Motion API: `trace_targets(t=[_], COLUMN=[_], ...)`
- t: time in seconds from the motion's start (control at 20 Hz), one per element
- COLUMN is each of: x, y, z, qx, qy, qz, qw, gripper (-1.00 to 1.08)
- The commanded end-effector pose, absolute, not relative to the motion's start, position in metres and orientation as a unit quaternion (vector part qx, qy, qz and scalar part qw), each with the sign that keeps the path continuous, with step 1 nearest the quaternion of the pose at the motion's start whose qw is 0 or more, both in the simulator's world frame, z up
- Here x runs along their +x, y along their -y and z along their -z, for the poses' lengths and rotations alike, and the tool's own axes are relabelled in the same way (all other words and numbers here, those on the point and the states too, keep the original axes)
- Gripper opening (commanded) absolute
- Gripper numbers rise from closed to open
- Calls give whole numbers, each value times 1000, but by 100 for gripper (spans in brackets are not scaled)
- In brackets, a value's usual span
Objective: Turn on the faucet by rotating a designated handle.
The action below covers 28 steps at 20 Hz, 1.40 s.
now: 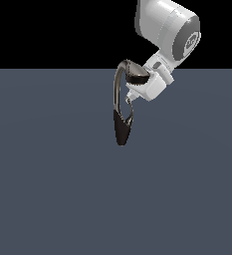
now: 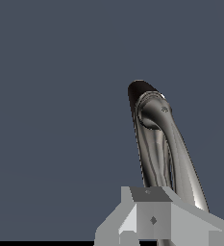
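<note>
The faucet (image 1: 117, 94) stands in the middle of the exterior view, with a dark cone base (image 1: 121, 132), a tall arched neck and a flattened spout head (image 1: 135, 72). The handle (image 1: 131, 115) is a thin curved lever rising from the base on the exterior view's right. My gripper (image 1: 130, 98) comes down from the upper right, just under the spout head, with its tips at the handle's upper end. The fingers (image 2: 152, 216) look pressed together, with no gap and nothing between them. The wrist view looks down the chrome neck (image 2: 159, 144) to the dark base (image 2: 134, 91). The handle is visible there.
The white arm (image 1: 167, 30) reaches in from the top right of the exterior view. A flat grey-blue floor (image 1: 48, 189) lies all around the faucet.
</note>
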State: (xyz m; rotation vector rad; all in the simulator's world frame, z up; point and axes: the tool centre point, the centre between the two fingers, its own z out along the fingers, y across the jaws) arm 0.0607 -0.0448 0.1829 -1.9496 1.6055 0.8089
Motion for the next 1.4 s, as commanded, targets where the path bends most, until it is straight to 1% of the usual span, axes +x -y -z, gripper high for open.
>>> trace_targets(t=[0.0,0.4,0.5,1.15,1.2,1.25,1.35], x=[54,32,39,-9,-9,3,-2], y=[44,44,48,68,68,60,70], z=[-184,-190,-187,-174,-174,-184,-173], qx=[-713,-713,-712,-713,-713,-719,-718], qy=[-587,-587,-591,-588,-588,-582,-583], qz=[-296,-296,-290,-295,-295,-287,-289], qw=[242,243,244,243,243,248,247], gripper=[-100,-100,-100,-100,-100,-100,-100])
